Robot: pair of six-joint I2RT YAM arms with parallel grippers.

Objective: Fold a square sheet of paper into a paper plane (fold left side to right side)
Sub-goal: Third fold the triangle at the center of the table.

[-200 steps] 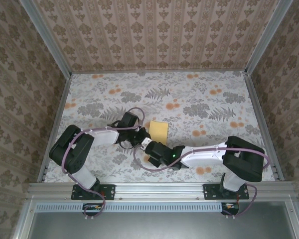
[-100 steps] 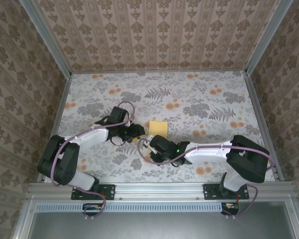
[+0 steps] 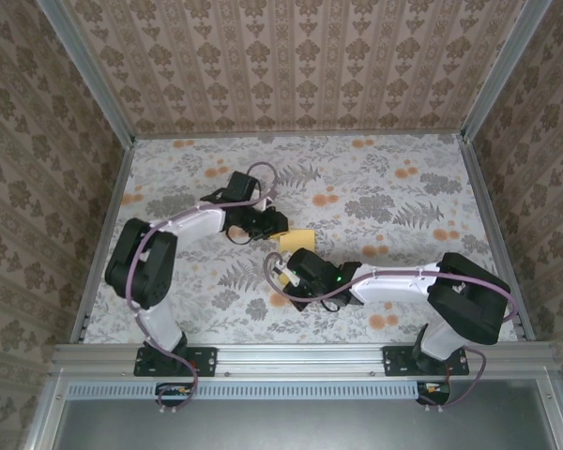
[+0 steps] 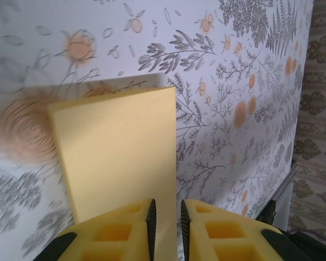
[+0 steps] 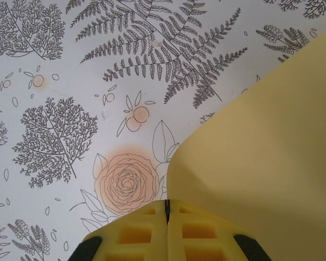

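Square sheet of paper [image 3: 302,238] lies near the middle of the counter [image 3: 403,178], between the two grippers. It presents as an upright rectangle, not a full square, so you may judge that one half already lies over the other.

1. The right gripper [image 5: 167,204] is closed. The sheet's edge runs into the seam between its fingers, so it appears to pinch that edge, and the paper curves up from there. Do not pull, because thin paper will buckle.
2. The left gripper [image 4: 168,209] stands at the sheet's opposite end with its jaws narrowly apart. Whether it touches the paper cannot be told.
3. Check that the free edges lie flush before you press. Then run the crease along its whole length.

Surroundings:
- The patterned walls [image 3: 291,66] stand well apart from the work.
- The two grippers are near each other, so a collision is the main risk.
- A purple cable [image 3: 258,171] loops at the left wrist.
- Do not mistake the orange flower prints [image 5: 127,182] for paper.
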